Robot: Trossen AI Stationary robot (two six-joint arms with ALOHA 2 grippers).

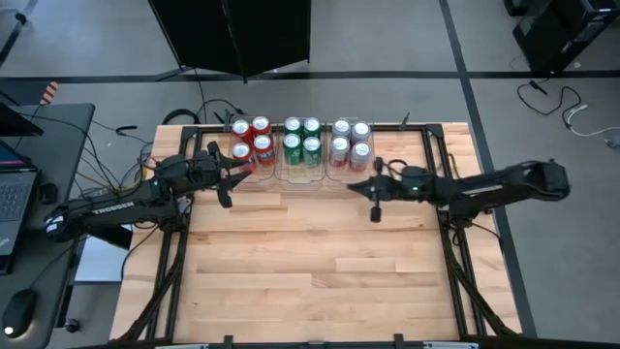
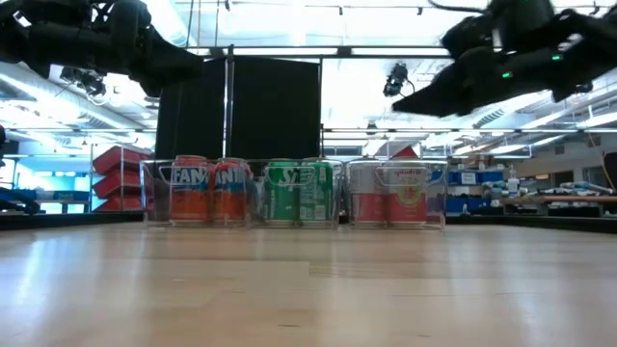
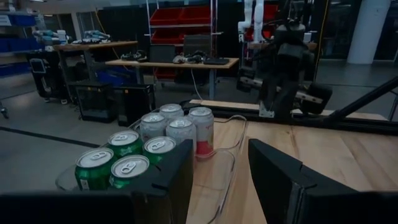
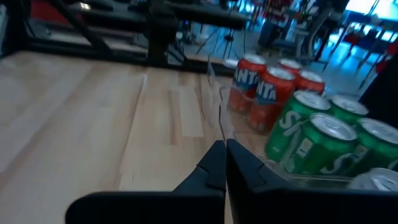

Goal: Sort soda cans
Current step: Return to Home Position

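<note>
Twelve soda cans stand upright in three clear trays along the table's far edge: red cans (image 1: 250, 139) (image 2: 210, 191) (image 4: 261, 93) on the left, green cans (image 1: 301, 139) (image 2: 300, 191) (image 3: 118, 162) in the middle, silver-white cans (image 1: 350, 141) (image 2: 390, 193) (image 3: 180, 127) on the right. My left gripper (image 1: 231, 179) (image 3: 221, 180) hovers open just near of the red tray, raised off the table. My right gripper (image 1: 370, 189) (image 4: 225, 165) (image 2: 405, 104) is shut and empty, raised just near of the silver tray.
The clear trays (image 1: 291, 173) sit side by side with their walls touching. Bare wooden tabletop (image 1: 310, 262) stretches from the trays to the near edge. Black frame rails (image 1: 441, 233) run along both sides of the table. Cables (image 1: 194, 116) lie beyond the far-left corner.
</note>
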